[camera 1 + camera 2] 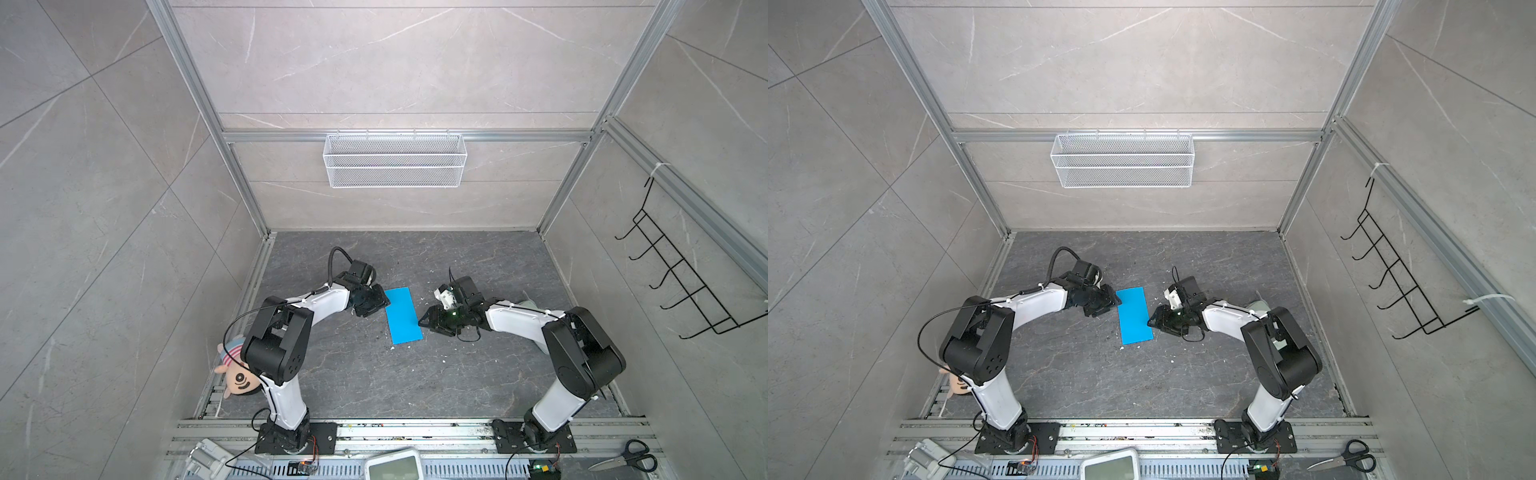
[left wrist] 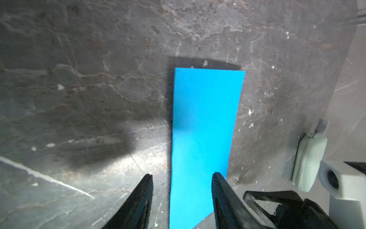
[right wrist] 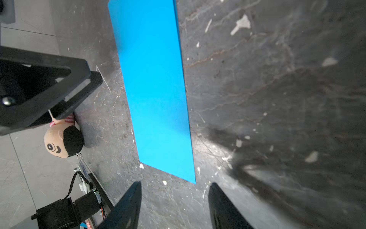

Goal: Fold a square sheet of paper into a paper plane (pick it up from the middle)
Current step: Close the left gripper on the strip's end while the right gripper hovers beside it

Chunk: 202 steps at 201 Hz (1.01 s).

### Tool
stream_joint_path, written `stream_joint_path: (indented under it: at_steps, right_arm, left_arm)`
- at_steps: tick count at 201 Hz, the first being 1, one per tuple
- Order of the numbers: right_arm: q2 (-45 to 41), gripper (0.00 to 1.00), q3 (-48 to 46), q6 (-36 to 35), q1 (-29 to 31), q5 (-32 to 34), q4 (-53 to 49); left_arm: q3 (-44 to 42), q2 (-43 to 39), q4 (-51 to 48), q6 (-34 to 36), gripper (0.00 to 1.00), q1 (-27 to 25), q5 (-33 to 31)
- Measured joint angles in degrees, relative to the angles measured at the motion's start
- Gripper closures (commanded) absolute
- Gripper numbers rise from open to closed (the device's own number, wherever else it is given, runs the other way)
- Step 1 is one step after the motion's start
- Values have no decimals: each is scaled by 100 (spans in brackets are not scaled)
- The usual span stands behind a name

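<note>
Sky-blue folded paper sheet (image 1: pixel 402 316) flat on dark stone tabletop (image 1: pixel 374 374).
Black left gripper (image 1: pixel 380 305) at its L edge nr far end, black right gripper (image 1: pixel 424 322) just beside R edge; plush doll head (image 1: pixel 237 374) at front-L, well apart.

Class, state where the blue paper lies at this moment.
In both top views the blue paper lies flat on the dark table, mid-scene, between the left claw and the right claw.

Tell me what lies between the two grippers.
Only the sky-blue paper, folded to a strip, lies between left gripper and right gripper; both top views show it.
</note>
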Motion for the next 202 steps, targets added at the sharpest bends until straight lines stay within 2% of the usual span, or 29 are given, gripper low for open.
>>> stream_joint_path:
  at_steps: [31, 61, 202]
  right_arm:
    - [28, 41, 0, 20, 4, -42, 122]
    - [197, 42, 0, 17, 4, -146, 166]
    - [734, 49, 317, -361, 4, -699, -52]
  left_arm:
    - [-15, 37, 203, -173, 67, -332, 146]
    - [-22, 262, 232, -269, 72, -466, 179]
    - [-103, 470, 81, -304, 72, -428, -31]
